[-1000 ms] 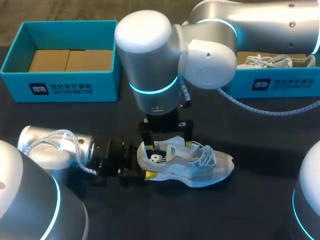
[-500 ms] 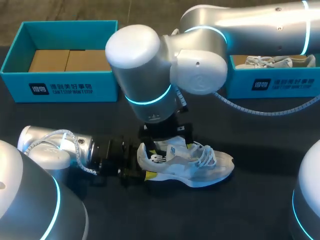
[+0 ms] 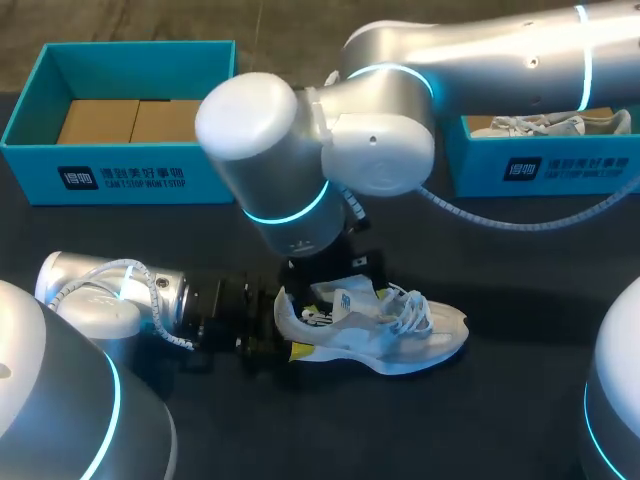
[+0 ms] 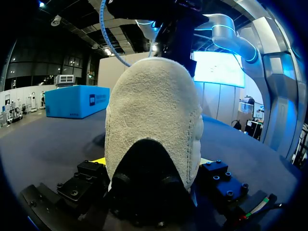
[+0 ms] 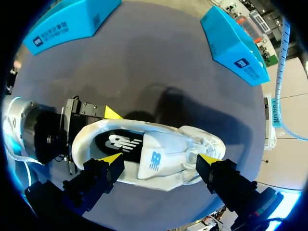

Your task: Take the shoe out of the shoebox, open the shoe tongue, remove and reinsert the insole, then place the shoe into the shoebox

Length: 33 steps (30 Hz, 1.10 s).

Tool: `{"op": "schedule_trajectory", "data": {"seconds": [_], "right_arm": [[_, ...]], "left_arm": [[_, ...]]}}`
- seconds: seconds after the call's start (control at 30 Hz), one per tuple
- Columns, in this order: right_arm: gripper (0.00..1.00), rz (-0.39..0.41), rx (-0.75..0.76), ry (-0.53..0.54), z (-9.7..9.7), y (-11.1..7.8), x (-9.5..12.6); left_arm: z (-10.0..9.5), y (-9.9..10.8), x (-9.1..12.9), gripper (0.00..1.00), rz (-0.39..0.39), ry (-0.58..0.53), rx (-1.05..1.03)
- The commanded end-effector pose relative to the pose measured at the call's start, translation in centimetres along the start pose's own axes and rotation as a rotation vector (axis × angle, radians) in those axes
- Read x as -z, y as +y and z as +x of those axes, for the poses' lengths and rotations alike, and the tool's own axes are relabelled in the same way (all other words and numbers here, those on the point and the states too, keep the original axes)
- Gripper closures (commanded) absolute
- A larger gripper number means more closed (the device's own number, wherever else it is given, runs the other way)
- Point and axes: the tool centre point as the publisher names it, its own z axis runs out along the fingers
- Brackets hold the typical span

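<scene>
Right gripper (image 5: 159,160): fingers were spread wide, hovering just above the shoe (image 3: 375,325), one tip on either side of its tongue (image 5: 154,162).
Left gripper (image 4: 151,185): pinched the shoe's heel from both sides.
Shoe: rested on the table (image 3: 520,400), outside both boxes.
Step, as judged: opening the tongue. The heel clamp would need to hold firm while one finger slipped behind the tongue, clear of the laces.
Count: two boxes well beyond the shoe, heel-side shoebox (image 3: 120,175) and toe-side shoebox (image 3: 540,168); two shoes, the second shoe (image 3: 530,125) inside the toe-side one; two grippers.
</scene>
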Motion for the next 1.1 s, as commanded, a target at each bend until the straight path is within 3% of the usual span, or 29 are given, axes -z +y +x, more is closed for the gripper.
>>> {"op": "schedule_trajectory", "data": {"seconds": [0.03,0.73,1.1], "right_arm": [[0.0,-0.017,-0.471,-0.077,0.7,-0.5,-0.3],[0.0,-0.035,-0.521,-0.038,-1.4,0.2,-1.7],[0.0,-0.038,-0.537,-0.022,-2.4,-0.4,-1.7]], "left_arm": [[0.0,0.3,-0.1,1.0,-0.004,0.0,0.001],[0.0,0.3,-0.1,1.0,-0.004,0.0,0.001],[0.0,0.3,-0.1,1.0,-0.004,0.0,0.001]]}}
